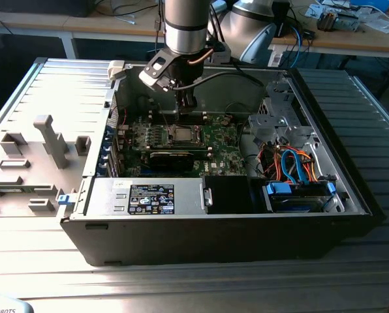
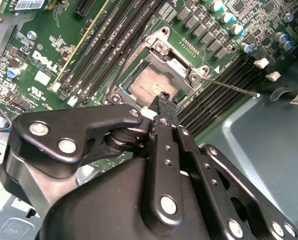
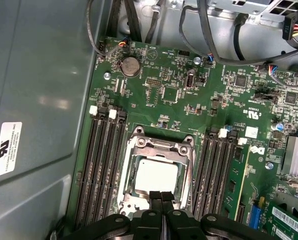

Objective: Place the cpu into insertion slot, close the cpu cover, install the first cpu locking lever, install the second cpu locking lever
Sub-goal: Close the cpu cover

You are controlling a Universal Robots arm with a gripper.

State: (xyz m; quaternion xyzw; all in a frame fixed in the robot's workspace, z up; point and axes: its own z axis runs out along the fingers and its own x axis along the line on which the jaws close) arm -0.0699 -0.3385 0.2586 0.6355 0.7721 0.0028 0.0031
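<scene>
The cpu [image 3: 156, 175] lies flat in the insertion slot [image 3: 124, 194] on the green board, its silver top showing through the window of the cpu cover [image 3: 160, 146]. The cover's grey frame is down around the chip [image 2: 150, 86]. My gripper [image 3: 161, 195] hangs just above the socket's edge with its black fingers pressed together and nothing between them; its tip [image 2: 163, 96] is over the chip's rim. A thin metal locking lever [image 2: 234, 86] sticks out from the socket's corner over the memory slots. In the exterior view the gripper [image 1: 185, 99] is over the socket [image 1: 181, 134].
Long black memory slots [image 3: 101, 165] flank the socket on both sides. A black expansion card [image 1: 171, 158] lies in front of it. Bundled cables [image 1: 292, 163] and a blue drive bay [image 1: 295, 195] fill the case's right. The case wall [image 3: 39, 100] stands close by.
</scene>
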